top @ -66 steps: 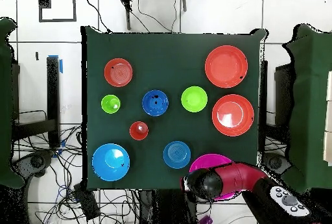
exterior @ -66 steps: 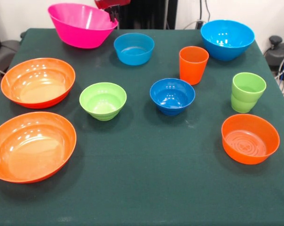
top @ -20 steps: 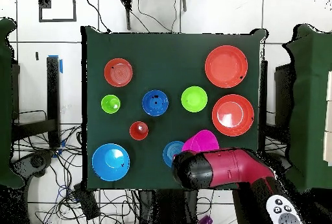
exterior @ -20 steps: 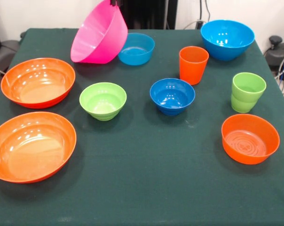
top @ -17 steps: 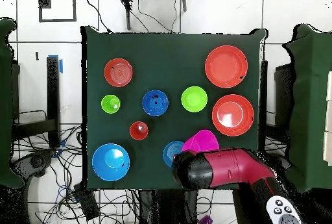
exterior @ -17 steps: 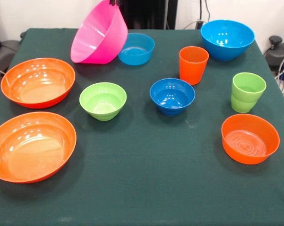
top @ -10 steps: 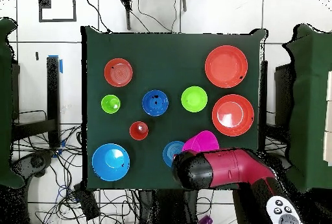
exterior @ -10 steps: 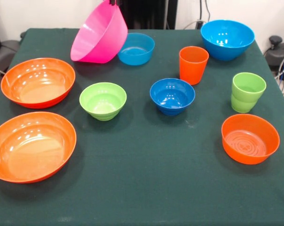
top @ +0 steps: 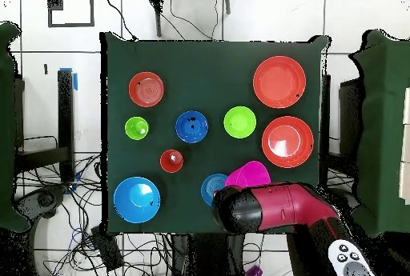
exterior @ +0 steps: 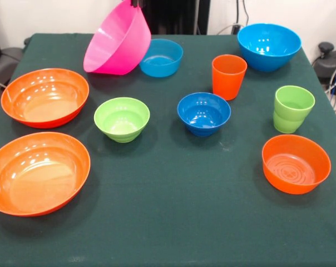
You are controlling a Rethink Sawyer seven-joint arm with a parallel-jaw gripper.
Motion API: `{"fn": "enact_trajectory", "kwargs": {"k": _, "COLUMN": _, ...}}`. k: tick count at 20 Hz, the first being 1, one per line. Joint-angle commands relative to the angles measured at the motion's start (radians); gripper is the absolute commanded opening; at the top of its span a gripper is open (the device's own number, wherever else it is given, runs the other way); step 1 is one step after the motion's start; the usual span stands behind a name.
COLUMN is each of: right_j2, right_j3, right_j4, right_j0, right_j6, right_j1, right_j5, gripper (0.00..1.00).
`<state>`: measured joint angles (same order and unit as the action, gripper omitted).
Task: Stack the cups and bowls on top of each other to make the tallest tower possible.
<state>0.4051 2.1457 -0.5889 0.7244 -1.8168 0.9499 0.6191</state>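
The red and black arm point(top: 276, 209) is reaching in from the lower right of the overhead view, its head covering the bench's bottom edge. Only the tips of the jaws are showing at the top edge of the front view, pinching the rim of the big pink bowl point(exterior: 117, 40). That bowl is hanging steeply tilted, glossy, at upper left of centre, just beside a sky blue bowl point(exterior: 159, 57). Nothing is sitting stacked on the green bench point(exterior: 173, 217).

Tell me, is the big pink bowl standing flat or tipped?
Tipped. The pink bowl hangs steeply tilted from its top rim, opening facing sideways, beside a sky blue bowl.
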Motion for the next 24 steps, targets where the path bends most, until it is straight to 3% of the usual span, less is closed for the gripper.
{"fn": "enact_trajectory", "kwargs": {"k": 1, "right_j2": 0.002, "right_j3": 0.019, "right_j4": -0.047, "right_j0": -0.033, "right_j6": -0.04, "right_j1": -0.13, "right_j5": -0.104, "gripper": 0.0}}
{"fn": "enact_trajectory", "kwargs": {"k": 5, "right_j2": -0.021, "right_j3": 0.013, "right_j4": -0.063, "right_j0": -0.045, "right_j6": -0.079, "right_j1": -0.201, "right_j5": -0.195, "gripper": 0.0}}
{"fn": "enact_trajectory", "kwargs": {"k": 18, "right_j2": -0.032, "right_j3": 0.014, "right_j4": -0.056, "right_j0": -0.027, "right_j6": -0.033, "right_j1": -0.232, "right_j5": -0.214, "gripper": 0.0}}
{"fn": "enact_trajectory", "kwargs": {"k": 19, "right_j2": -0.032, "right_j3": 0.014, "right_j4": -0.054, "right_j0": -0.026, "right_j6": -0.032, "right_j1": -0.233, "right_j5": -0.215, "gripper": 1.0}}
{"fn": "enact_trajectory", "kwargs": {"k": 24, "right_j2": -0.026, "right_j3": 0.017, "right_j4": -0.048, "right_j0": -0.016, "right_j6": -0.026, "right_j1": -0.234, "right_j5": -0.209, "gripper": 1.0}}
